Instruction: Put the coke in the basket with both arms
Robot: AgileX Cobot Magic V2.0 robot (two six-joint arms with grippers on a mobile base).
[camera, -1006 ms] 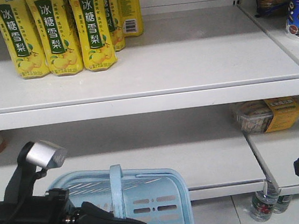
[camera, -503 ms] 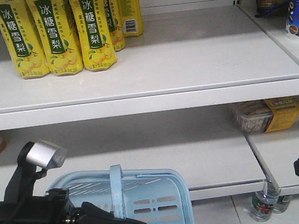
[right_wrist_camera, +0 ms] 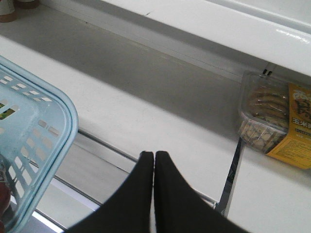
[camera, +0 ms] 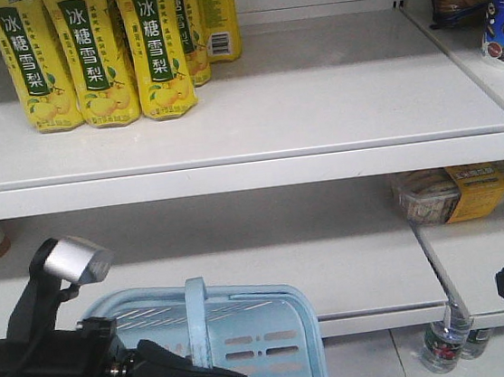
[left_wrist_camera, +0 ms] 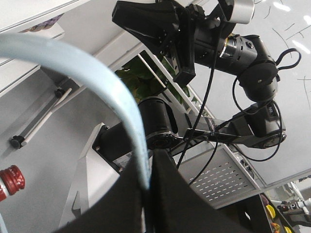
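The light blue basket point(camera: 251, 339) hangs low in the front view, before the lower shelf. In the left wrist view its strap handle point(left_wrist_camera: 104, 85) runs down between the black fingers of my left gripper point(left_wrist_camera: 148, 187), which is shut on it. At that view's left edge the red cap of the coke point(left_wrist_camera: 10, 178) shows; the bottle's body is out of view. My right gripper point(right_wrist_camera: 154, 154) is shut with nothing in it, hovering over the lower shelf's front edge to the right of the basket's rim point(right_wrist_camera: 68, 121).
Yellow pear-drink bottles point(camera: 96, 56) stand on the upper shelf point(camera: 319, 135). A clear pack of biscuits point(right_wrist_camera: 272, 121) lies on the lower shelf, behind my right gripper. Small bottles point(camera: 447, 344) stand on the floor at the right.
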